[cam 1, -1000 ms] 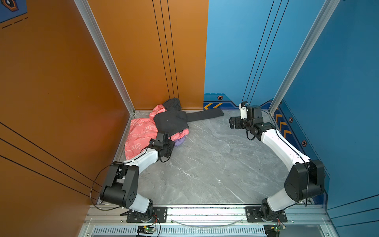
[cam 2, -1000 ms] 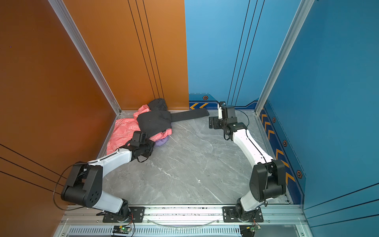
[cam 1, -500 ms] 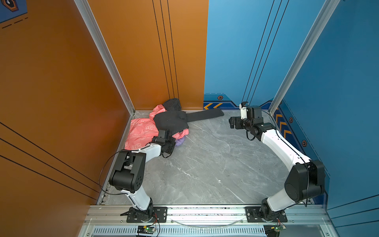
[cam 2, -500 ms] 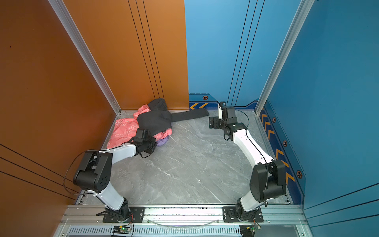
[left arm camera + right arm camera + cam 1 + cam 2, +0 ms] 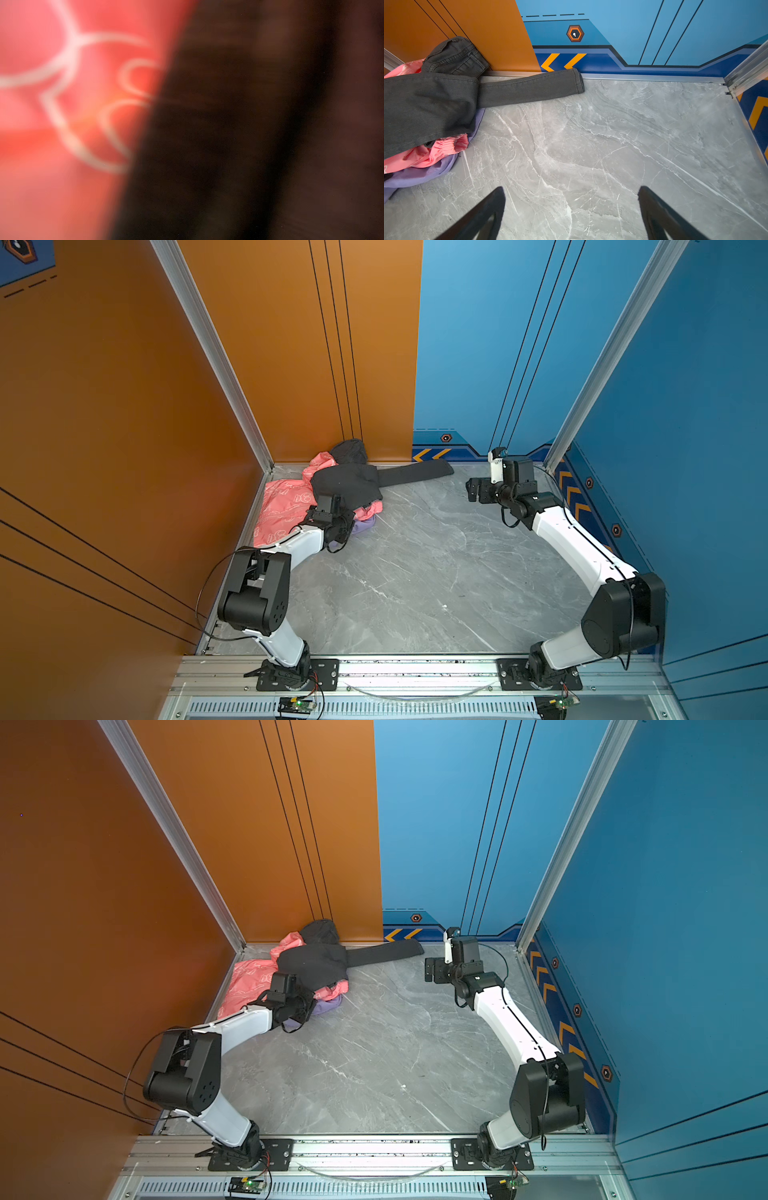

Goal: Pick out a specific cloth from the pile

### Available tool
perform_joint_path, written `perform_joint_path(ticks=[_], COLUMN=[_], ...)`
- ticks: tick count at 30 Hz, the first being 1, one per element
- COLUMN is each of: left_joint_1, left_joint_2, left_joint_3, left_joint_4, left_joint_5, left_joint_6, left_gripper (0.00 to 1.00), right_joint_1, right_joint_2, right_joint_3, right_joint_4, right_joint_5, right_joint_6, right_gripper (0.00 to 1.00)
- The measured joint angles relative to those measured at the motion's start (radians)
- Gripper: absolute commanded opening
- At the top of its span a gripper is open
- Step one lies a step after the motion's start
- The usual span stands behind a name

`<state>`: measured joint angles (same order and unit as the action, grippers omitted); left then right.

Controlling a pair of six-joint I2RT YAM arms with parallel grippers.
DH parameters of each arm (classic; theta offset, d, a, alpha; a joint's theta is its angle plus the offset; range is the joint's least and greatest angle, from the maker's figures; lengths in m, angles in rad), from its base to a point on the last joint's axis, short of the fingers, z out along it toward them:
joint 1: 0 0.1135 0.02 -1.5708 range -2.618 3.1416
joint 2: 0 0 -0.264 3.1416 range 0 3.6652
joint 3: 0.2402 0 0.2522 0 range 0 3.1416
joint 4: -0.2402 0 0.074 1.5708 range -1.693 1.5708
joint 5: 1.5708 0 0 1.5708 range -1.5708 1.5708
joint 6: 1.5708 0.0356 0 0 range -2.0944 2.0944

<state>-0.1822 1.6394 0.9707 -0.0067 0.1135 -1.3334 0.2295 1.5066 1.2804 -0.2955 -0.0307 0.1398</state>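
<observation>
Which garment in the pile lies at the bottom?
The lilac cloth: plain, no print, peeking out under the coral-pink printed garment, with the dark grey one on top.

grey marble floor (image 5: 415,572), orange wall (image 5: 124,406) meeting blue wall (image 5: 478,344), 2 yellow chevrons (image 5: 548,61) at its base.

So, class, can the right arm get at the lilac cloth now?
Probably yes: only bare floor separates the right arm's open jaws from the cloth's exposed edge; other garments cover the rest.
</observation>
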Motion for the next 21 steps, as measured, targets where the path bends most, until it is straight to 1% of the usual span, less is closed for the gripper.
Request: perform_joint_path(ticks=[6,13,21], left_joint_1=[-0.002,-0.016,-0.023], left_joint_2=[-0.047,-0.098,-0.140], left_joint_3=[0.114,0.243,0.360], left_joint_4=[-0.087,-0.225,-0.315], left_joint_5=[-0.009,-0.055,-0.097], left_joint_6=[0.028,0.076,0.129], left_gripper=[0.00,0.00,0.00], right_joint_1=[0.001,0.001,0.001], right_joint_2=[-0.031,-0.047,-0.068], right_joint_3=[-0.018,-0.036,-0.038], right_joint_4=[0.002,0.003,0.003], right_joint_5=[0.008,0.008,0.008], right_joint_6=[0.000,-0.001,-0.005], right_gripper=[1.00,1.00,1.00])
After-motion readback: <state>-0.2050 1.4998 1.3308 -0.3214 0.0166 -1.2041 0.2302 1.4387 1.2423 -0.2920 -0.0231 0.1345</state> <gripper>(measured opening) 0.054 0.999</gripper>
